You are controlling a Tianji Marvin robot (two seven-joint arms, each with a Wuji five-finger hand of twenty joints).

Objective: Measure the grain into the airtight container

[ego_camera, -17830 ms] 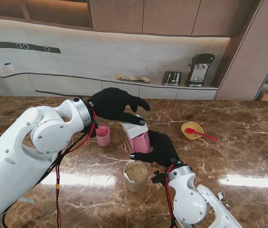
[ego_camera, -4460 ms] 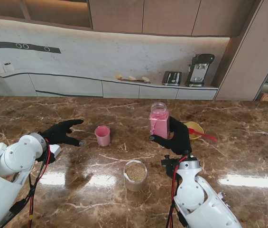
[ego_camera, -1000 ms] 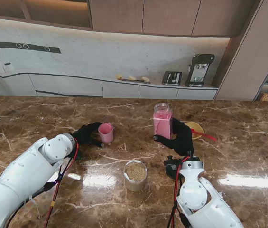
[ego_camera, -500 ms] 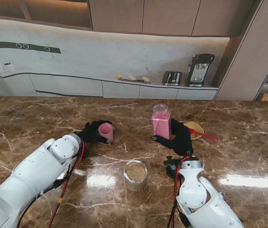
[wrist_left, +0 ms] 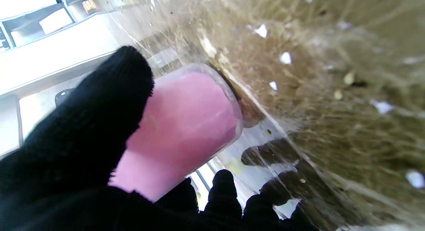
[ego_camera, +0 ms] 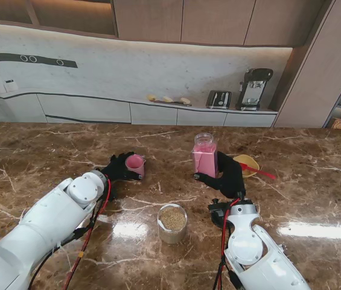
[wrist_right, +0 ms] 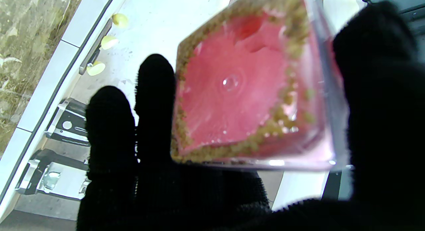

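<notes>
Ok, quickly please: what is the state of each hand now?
Left hand: shut on the pink cup.
Right hand: shut on the pink container, held above the table.

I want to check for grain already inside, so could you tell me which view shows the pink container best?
The right wrist view: the pink container fills it, grain visible along its base. The stand view shows it small, held in the right hand; the left wrist view misses it.

No readable text, label, brand or number anywhere (wall markings too small to make out).
</notes>
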